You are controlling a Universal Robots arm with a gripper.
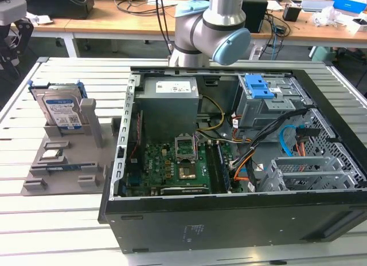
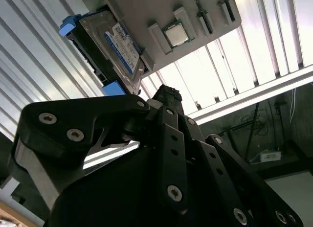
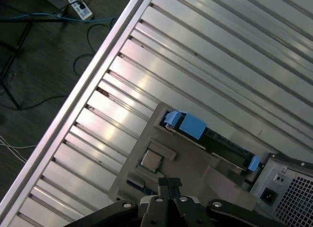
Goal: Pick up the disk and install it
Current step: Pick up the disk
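Observation:
The disk (image 1: 60,108) is a silver hard drive with a blue-and-white label and a blue frame. It stands tilted in a slot at the back of a grey holder (image 1: 63,163), at the exterior view's left. In the second wrist view its labelled face (image 2: 115,43) shows beyond the black gripper (image 2: 168,93). In the first wrist view the disk (image 3: 191,125) is seen edge-on. There the gripper (image 3: 169,182) hangs well above the holder, its fingers shut together with nothing between them, apart from the disk.
An open computer case (image 1: 241,220) lies on the slatted table (image 1: 57,231), right of the holder. Inside it are a motherboard (image 1: 172,165), cables and a drive cage with a blue latch (image 1: 261,88). A small square chip (image 1: 50,155) sits on the holder.

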